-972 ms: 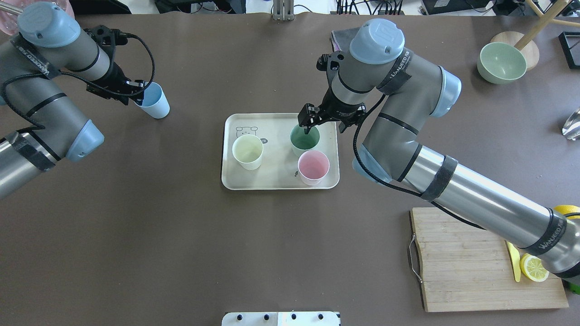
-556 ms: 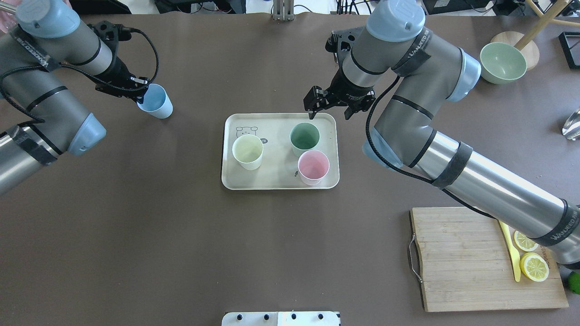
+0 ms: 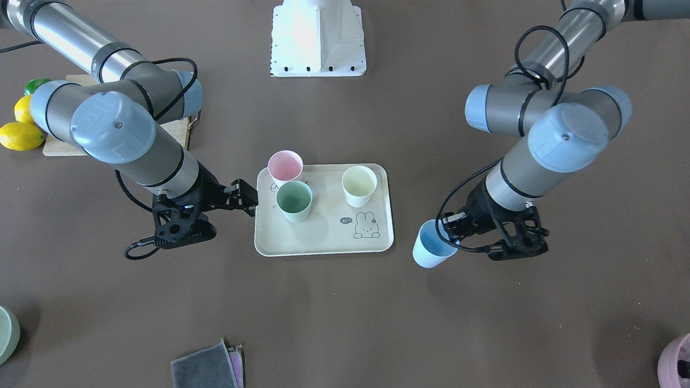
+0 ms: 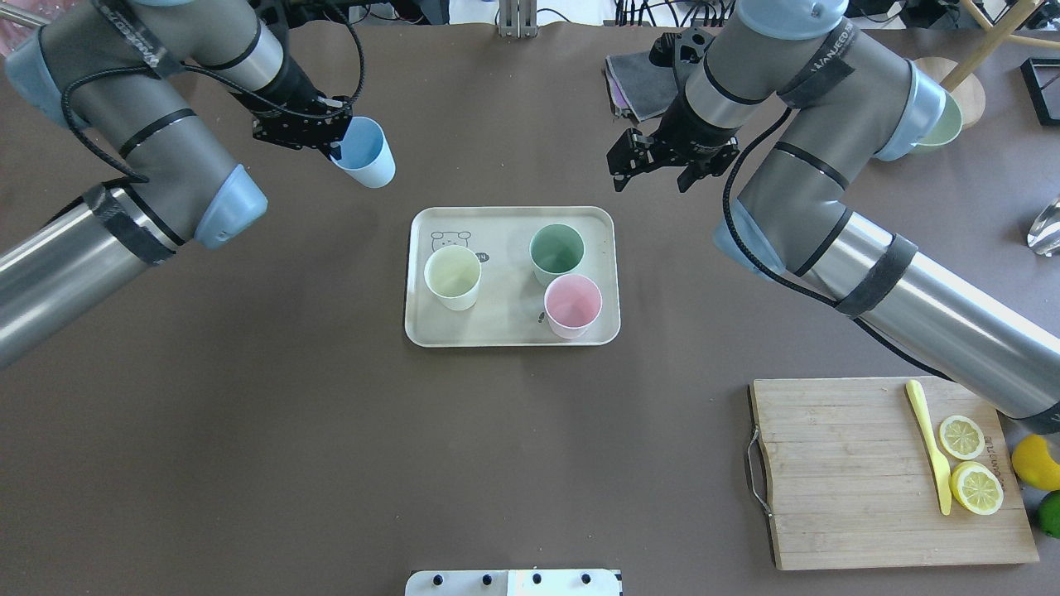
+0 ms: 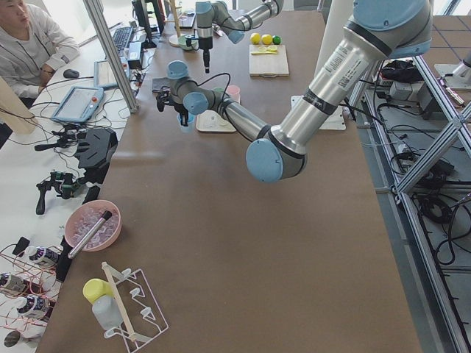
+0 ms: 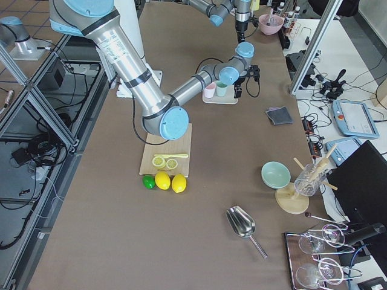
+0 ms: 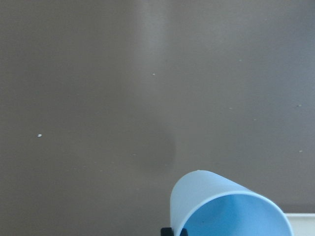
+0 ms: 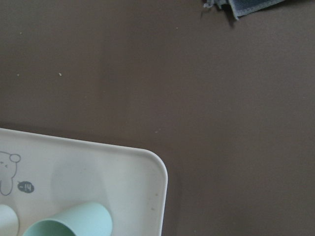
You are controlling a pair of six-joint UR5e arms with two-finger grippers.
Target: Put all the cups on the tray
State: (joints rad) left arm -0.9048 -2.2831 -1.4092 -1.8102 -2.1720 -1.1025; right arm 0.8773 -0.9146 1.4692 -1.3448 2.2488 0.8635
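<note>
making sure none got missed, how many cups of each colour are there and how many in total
blue cup: 1
green cup: 1
pink cup: 1
pale yellow cup: 1
total: 4

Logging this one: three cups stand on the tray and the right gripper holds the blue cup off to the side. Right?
Wrong arm: the left gripper holds the blue cup, as the overhead exterior view shows. The right gripper is open and empty. The yellow cup, green cup and pink cup stand on the tray.
</note>
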